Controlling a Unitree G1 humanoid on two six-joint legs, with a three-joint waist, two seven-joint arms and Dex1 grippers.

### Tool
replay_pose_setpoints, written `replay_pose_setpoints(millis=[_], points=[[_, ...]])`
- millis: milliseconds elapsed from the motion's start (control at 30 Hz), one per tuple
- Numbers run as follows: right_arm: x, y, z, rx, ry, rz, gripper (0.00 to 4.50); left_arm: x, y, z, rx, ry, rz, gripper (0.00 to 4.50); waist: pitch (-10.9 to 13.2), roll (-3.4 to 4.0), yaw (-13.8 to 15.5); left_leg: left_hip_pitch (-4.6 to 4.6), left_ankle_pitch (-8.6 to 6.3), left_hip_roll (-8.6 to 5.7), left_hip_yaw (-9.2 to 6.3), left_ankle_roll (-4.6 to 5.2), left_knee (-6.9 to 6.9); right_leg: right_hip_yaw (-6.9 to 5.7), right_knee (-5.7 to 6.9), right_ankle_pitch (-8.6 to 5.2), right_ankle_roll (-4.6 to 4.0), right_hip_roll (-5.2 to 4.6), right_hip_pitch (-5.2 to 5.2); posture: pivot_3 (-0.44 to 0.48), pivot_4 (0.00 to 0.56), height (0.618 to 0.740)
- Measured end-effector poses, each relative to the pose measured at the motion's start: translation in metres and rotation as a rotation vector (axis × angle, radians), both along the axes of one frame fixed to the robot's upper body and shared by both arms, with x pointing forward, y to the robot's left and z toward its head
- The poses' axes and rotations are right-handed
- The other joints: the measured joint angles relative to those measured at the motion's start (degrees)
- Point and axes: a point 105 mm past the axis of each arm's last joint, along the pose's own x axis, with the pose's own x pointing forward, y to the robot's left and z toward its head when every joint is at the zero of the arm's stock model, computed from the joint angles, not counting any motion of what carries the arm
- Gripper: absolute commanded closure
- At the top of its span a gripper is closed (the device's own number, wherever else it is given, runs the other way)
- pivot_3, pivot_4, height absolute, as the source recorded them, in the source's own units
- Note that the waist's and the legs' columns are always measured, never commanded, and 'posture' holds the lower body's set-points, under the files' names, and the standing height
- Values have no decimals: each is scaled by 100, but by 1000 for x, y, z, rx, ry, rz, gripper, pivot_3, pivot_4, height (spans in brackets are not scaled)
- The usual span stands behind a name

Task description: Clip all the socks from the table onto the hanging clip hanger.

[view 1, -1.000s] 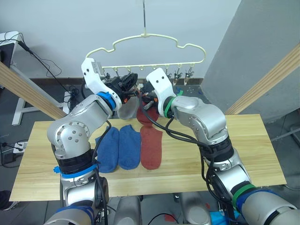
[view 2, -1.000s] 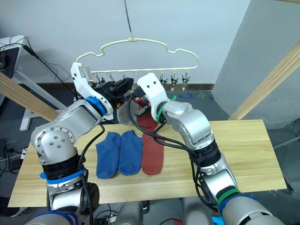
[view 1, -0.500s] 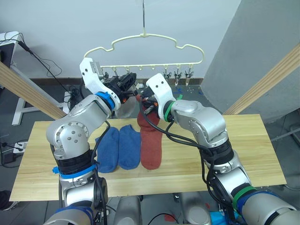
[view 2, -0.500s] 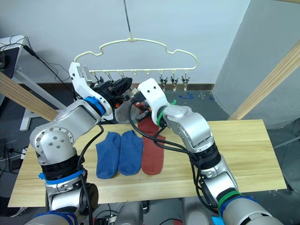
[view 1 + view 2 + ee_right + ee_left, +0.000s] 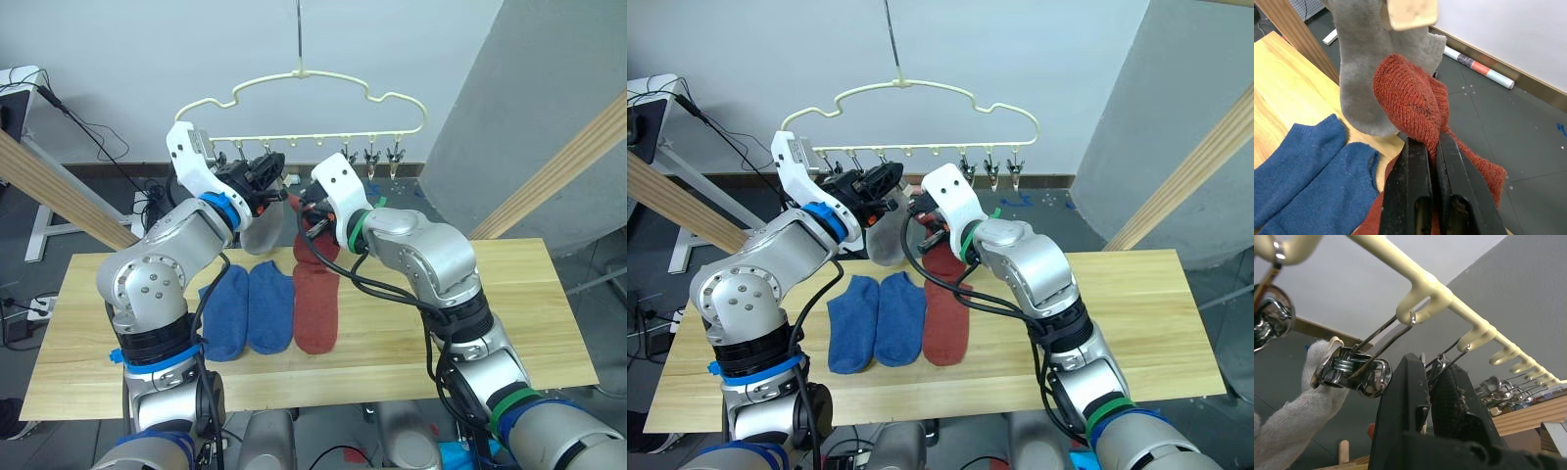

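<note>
While the clip hanger (image 5: 304, 103) is hanging by its long hook above the far edge of the table (image 5: 529, 313), its row of metal clips is carrying a light grey sock (image 5: 259, 233), which is dangling from a clip toward the left end. The left gripper (image 5: 275, 174) is reaching up at that row, just right of the grey sock's clip; in the left wrist view its two black fingers (image 5: 1405, 401) are sitting nearly pressed together around the wire of the next clip (image 5: 1442, 363). On the table, two blue socks (image 5: 247, 309) are lying side by side, touching, with a rust-red sock (image 5: 315, 306) flat just to their right. The right gripper (image 5: 312, 215) is pinching a second rust-red sock (image 5: 1410, 103) by a bunched fold, its jaws squeezed tight on the knit, the rest trailing down toward the table. Compared with a second ago, the right gripper is sitting slightly lower and further right, and the left gripper is sitting where it was, at the clips. The socks on the table are lying as before.
</note>
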Motion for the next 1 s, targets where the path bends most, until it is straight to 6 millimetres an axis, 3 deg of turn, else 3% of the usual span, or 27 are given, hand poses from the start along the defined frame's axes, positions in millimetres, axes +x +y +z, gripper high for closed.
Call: replay_pose_setpoints(millis=[833,1000], points=[[8,5,19,25,-36,-5,4449,0,0,-2,-4,-3,4,4292,0,0,0,0,0,0,0,0,0,1,0,0,0,0,0,-165,345,740],[8,5,19,25,-36,-4,4500,0,-1,-3,-4,1,1,2675,0,0,0,0,0,0,-1,0,0,0,0,0,0,0,0,-170,350,740]])
